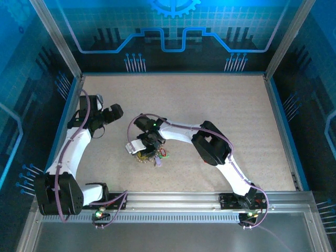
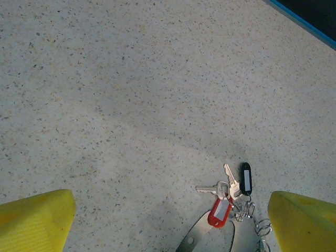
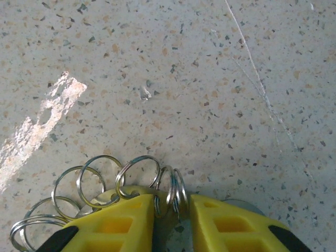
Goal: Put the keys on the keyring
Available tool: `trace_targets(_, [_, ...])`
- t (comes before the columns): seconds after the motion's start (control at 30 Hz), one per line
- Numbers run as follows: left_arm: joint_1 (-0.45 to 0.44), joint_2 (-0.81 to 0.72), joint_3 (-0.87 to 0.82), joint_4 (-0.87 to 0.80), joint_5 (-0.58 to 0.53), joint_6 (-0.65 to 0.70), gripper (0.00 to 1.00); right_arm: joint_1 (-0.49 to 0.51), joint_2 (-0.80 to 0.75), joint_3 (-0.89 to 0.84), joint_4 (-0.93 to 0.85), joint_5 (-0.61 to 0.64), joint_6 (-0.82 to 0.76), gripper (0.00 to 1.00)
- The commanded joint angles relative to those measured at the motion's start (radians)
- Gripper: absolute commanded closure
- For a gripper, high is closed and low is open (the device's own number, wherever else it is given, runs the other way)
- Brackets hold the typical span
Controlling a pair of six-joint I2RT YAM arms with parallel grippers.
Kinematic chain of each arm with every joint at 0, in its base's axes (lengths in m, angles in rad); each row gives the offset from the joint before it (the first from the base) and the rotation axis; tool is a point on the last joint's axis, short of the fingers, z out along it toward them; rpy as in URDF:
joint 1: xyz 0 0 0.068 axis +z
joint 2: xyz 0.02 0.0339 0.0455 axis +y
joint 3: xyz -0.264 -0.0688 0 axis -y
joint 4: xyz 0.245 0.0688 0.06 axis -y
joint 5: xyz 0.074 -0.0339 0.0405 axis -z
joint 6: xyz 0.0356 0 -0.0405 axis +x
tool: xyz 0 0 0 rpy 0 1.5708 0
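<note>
1. Around the keys [image 2: 227,188], the table [image 1: 220,105] is bare and smooth. A knocked bunch would probably skid across it rather than hold its place.
2. Left of the keys, the left gripper [image 2: 170,215] hangs with its yellow fingers spread wide and nothing between them. The keys lie just inside its right finger. A descent from here could bring that finger down on them and scatter them.
3. Directly over the split rings beside the keys, the right gripper [image 3: 173,210] has its fingers drawn close, with a split ring [image 3: 176,189] standing in the narrow gap. Whether the pads are actually biting it cannot be told. A half-caught ring may squirt out sideways.
4. Touching the keys on their near side, the keyring [image 2: 205,233] appears to be the flat grey metal loop lying on the table. Lying flat, it leaves little edge to catch, so fingers might scrape over it.
5. The keys themselves lie flat and overlapping, with a red tag [image 2: 220,211] and a black tag [image 2: 245,178] among them. Pulling one would likely drag the rest and tangle them.
6. Beside the keys, the split rings sit side by side, threaded on the keyring's rim. The wire is thin and round, so it would slip easily.
</note>
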Motion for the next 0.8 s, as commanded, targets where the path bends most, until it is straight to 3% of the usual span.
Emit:
trace_targets(0.0, [0.011, -0.028, -0.011, 0.008, -0.004, 0.003, 0.04, -0.013, 0.022, 0.021, -0.011, -0.033, 0.020, 0.81])
trace_targets(0.27, [0.011, -0.035, -0.019, 0.019, -0.009, 0.010, 0.03, -0.027, -0.048, -0.078, 0.092, -0.048, 0.051, 0.88])
trace_targets(0.4, [0.011, -0.023, -0.010, 0.013, 0.009, 0.008, 0.03, -0.035, -0.061, -0.098, 0.086, -0.081, 0.045, 0.80])
trace_targets(0.77, [0.010, -0.035, -0.025, 0.028, -0.019, 0.011, 0.02, -0.035, -0.049, -0.110, 0.137, -0.047, 0.111, 0.77])
